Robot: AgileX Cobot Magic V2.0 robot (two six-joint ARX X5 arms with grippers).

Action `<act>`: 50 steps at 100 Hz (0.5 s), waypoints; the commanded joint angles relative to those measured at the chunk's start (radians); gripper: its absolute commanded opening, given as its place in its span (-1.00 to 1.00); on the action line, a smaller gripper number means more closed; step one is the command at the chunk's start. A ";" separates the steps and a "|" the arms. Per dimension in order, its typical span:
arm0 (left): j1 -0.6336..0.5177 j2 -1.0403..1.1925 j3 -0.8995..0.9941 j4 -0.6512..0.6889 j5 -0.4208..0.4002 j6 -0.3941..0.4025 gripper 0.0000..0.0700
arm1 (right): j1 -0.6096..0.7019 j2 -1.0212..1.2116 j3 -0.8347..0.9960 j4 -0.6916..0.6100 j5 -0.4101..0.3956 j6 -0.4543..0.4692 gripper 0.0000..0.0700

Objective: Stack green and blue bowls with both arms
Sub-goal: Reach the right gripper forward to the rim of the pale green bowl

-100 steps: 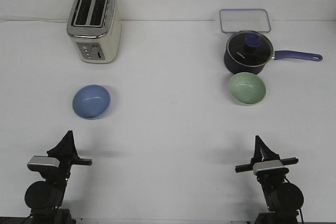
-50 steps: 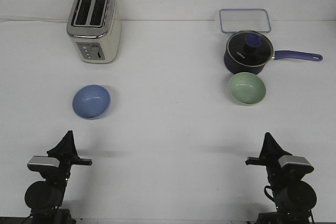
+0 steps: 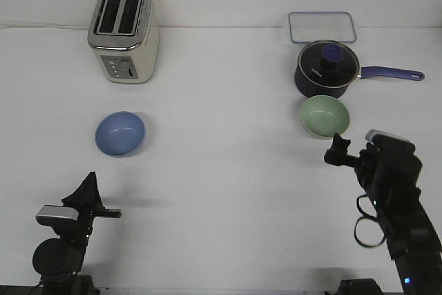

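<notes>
The periwinkle blue bowl (image 3: 120,133) sits upright on the white table at the left, in front of the toaster. The sage green bowl (image 3: 324,116) sits upright at the right, just in front of the navy saucepan. My left gripper (image 3: 90,179) rests low at the near left, well short of the blue bowl, its fingers meeting in a point and holding nothing. My right gripper (image 3: 338,147) is raised and reaches forward, its tip just short of the green bowl's near rim. Its jaws are too dark and small to read.
A cream two-slot toaster (image 3: 124,32) stands at the back left. A dark navy saucepan (image 3: 326,68) with a lid stands behind the green bowl, almost touching it, its long handle (image 3: 392,72) pointing right. A clear rectangular container (image 3: 322,27) lies behind the pan.
My right arm has lifted from its rest pose and swung forward toward the green bowl. The left arm and both bowls have not moved.
</notes>
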 commanded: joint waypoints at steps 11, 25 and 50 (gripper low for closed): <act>0.001 -0.001 -0.019 0.010 -0.001 -0.002 -0.96 | -0.048 0.266 0.151 -0.043 -0.004 -0.058 0.55; 0.001 -0.001 -0.019 0.010 -0.001 -0.002 -0.96 | -0.094 0.463 0.257 -0.080 -0.035 -0.101 0.55; 0.001 -0.001 -0.019 0.010 -0.001 -0.002 -0.96 | -0.128 0.713 0.381 -0.098 -0.055 -0.121 0.56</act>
